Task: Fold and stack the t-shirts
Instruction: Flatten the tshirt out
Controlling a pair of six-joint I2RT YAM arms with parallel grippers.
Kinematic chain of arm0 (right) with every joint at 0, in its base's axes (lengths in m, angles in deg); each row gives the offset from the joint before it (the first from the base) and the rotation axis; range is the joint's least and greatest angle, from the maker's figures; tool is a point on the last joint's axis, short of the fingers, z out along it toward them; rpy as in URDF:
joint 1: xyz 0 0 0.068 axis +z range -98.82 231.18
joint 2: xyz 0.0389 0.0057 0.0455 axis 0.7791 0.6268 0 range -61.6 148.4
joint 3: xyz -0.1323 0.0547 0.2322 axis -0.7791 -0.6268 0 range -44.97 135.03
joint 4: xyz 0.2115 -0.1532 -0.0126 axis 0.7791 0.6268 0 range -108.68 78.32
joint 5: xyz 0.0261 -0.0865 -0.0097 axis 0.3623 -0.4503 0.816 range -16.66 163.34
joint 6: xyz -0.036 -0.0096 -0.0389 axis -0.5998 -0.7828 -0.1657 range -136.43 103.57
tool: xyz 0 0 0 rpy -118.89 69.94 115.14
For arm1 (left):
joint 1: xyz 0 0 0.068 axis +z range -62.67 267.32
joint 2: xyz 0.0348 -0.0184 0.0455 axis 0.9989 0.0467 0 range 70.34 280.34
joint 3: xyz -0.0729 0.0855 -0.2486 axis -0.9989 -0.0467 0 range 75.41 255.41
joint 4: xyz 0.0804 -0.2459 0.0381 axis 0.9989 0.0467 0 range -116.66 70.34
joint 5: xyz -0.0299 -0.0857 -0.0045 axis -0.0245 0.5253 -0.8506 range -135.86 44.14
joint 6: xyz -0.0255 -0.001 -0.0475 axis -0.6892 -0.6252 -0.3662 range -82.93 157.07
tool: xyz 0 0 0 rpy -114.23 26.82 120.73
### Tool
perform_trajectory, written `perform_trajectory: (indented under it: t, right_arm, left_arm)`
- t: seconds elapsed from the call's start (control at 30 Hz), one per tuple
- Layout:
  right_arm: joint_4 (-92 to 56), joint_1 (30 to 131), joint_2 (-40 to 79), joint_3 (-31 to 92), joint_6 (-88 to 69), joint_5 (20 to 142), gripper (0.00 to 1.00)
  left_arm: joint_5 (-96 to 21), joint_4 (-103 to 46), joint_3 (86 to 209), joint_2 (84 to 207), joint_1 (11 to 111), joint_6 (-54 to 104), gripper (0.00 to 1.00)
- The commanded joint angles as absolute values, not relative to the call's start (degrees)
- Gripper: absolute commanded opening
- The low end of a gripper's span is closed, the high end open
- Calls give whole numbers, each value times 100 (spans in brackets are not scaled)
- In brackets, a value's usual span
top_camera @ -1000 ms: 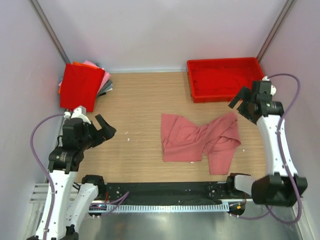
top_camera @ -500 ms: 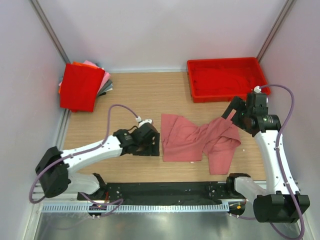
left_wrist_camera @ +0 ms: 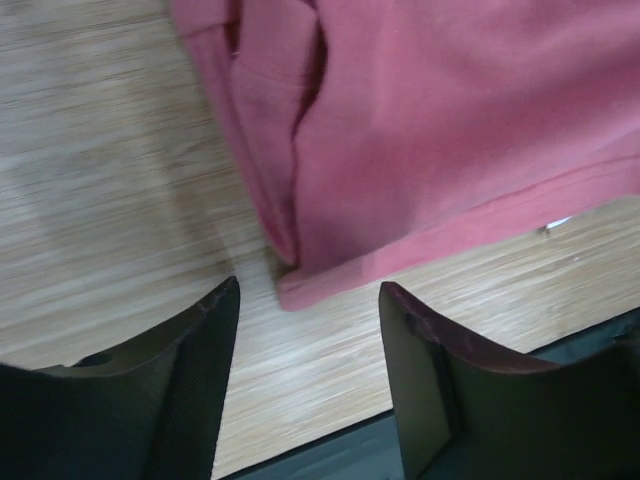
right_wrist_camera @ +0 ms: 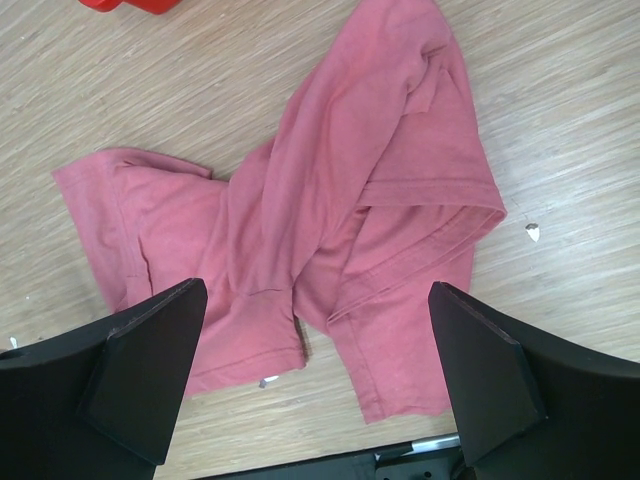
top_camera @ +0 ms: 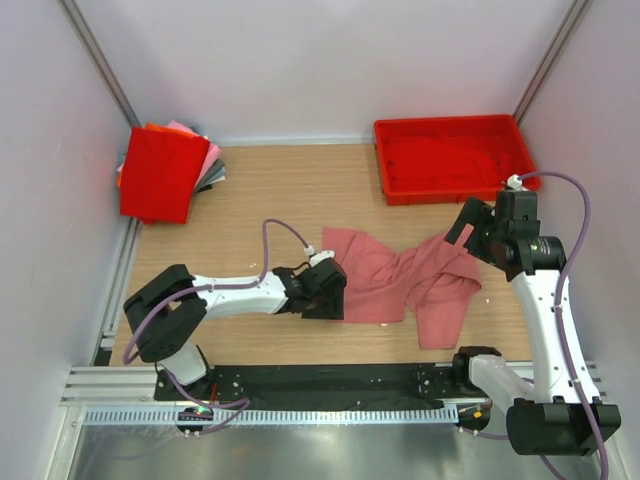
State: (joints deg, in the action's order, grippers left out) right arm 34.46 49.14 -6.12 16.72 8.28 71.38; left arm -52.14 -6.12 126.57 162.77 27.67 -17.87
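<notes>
From up top you've got the salmon t-shirt [top_camera: 400, 285] lying crumpled mid-desk [top_camera: 270, 190], with the folded t-shirts [top_camera: 160, 172] stacked in the far-left corner. The left gripper [top_camera: 328, 292] is at its left edge and the right gripper [top_camera: 470, 228] is over its right end. Left wrist: jaws apart, nothing pinched, the hem corner just ahead. Right wrist: jaws spread wide above the cloth, holding nothing.

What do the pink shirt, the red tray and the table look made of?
Pink shirt: soft matte knit cloth, probably cotton; creases, stitched hems.
Red tray: rigid plastic, slight gloss; moulded rim.
Table: wood-look laminate or veneer; streaked grain.
</notes>
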Motion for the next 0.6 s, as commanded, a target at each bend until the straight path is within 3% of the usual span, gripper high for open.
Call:
perform_trajectory:
  t: [0.0,0.1,0.13,0.2,0.47,0.57]
  right_arm:
    - [3458,4925,-641,1690,660,7149,100]
    - [3458,4925,-649,1672,659,7149,100]
    - [3449,4925,-649,1664,660,7149,100]
    - [3466,4925,-649,1655,668,7149,100]
    - [3475,5021,-641,1497,694,7851,100]
    - [3545,5834,-474,1514,852,7783,100]
  left_arm:
    - [-5087,-1189,12735,16544,2633,-1962,56]
    - [-5078,-1233,12779,16684,2502,-2041,37]
    - [-5052,-1225,12788,16711,2492,-2059,18]
    - [-4999,-1190,12753,16659,2457,-2199,1]
    - [-5833,433,13034,15385,2781,-1937,0]
    - [-5607,822,12956,14797,4173,-1568,0]
